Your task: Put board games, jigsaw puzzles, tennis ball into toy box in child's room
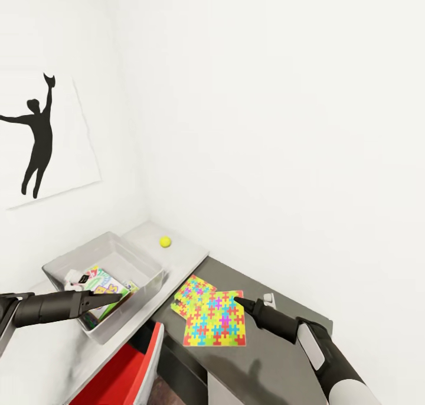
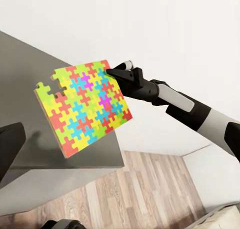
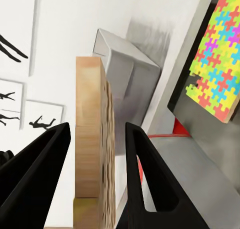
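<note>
Right jaws (image 1: 239, 301) at upper jigsaw puzzle's (image 1: 216, 326) far edge, arm outstretched.

We're reading no clear text anywhere. Board games (image 1: 105, 287) in the toy box (image 1: 77, 262), lower left of head view, are showing print, but it's too small/blurry to make out.

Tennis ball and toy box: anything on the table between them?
Nothing. In the head view, only bare pale table separates the tennis ball from the toy box wall.
</note>
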